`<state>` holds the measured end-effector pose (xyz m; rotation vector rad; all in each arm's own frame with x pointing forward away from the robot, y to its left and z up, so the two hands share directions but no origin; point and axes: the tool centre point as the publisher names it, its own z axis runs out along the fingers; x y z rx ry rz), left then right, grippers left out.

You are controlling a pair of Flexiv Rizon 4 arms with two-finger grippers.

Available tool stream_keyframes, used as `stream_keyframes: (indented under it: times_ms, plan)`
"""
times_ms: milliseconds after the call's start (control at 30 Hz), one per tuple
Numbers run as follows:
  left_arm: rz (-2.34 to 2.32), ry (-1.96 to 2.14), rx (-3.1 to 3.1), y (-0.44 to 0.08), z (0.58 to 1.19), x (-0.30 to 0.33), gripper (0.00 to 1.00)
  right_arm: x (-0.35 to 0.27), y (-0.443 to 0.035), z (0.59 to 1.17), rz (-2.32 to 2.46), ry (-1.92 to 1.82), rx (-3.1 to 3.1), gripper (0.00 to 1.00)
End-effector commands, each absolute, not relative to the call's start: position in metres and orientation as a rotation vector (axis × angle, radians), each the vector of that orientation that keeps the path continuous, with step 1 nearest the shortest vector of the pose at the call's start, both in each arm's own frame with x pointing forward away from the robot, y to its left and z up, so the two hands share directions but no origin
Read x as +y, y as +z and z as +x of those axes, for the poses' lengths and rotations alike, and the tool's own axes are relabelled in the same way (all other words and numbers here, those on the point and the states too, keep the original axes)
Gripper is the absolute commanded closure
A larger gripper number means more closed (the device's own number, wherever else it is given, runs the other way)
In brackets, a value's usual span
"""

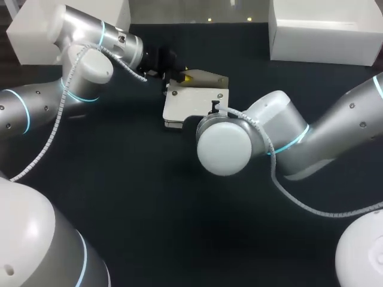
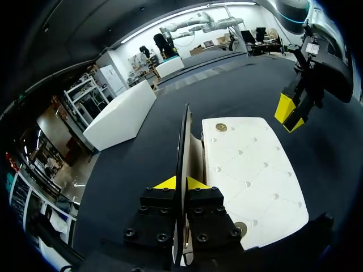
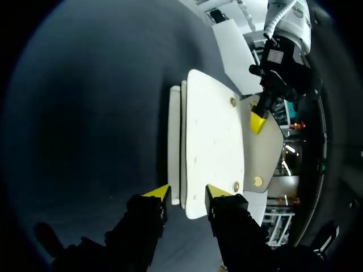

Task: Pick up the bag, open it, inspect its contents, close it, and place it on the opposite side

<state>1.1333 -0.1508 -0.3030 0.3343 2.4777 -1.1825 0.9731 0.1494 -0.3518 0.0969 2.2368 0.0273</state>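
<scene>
A cream quilted bag (image 1: 190, 104) lies flat on the dark table, its flap (image 1: 208, 78) raised at the far side. My left gripper (image 1: 184, 78) is shut on that flap. In the left wrist view the flap (image 2: 182, 141) stands edge-on between the left gripper's (image 2: 180, 182) fingers, with the bag body (image 2: 249, 170) beside it. My right gripper (image 3: 187, 194) is open at the bag's (image 3: 212, 136) near edge, its fingers standing either side of that edge. In the head view the right wrist (image 1: 224, 143) hides its gripper. The bag's inside is not visible.
A white box (image 1: 326, 30) stands at the table's back right and another white box (image 1: 24, 30) at the back left. Dark bare tabletop (image 1: 149, 197) lies in front of the bag.
</scene>
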Motion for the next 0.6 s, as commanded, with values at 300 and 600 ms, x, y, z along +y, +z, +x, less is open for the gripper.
stream_keyframes:
  times_ms: [300, 600]
  plan:
    - [0.366, -1.189, 2.495, -0.306, 1.128, -0.151, 1.00, 0.150, -0.366, 0.988, 0.126, 0.023, 2.212, 0.65]
    - [0.378, -1.194, 2.509, -0.310, 1.127, -0.154, 1.00, 0.148, -0.367, 0.992, 0.141, 0.023, 2.206, 0.74]
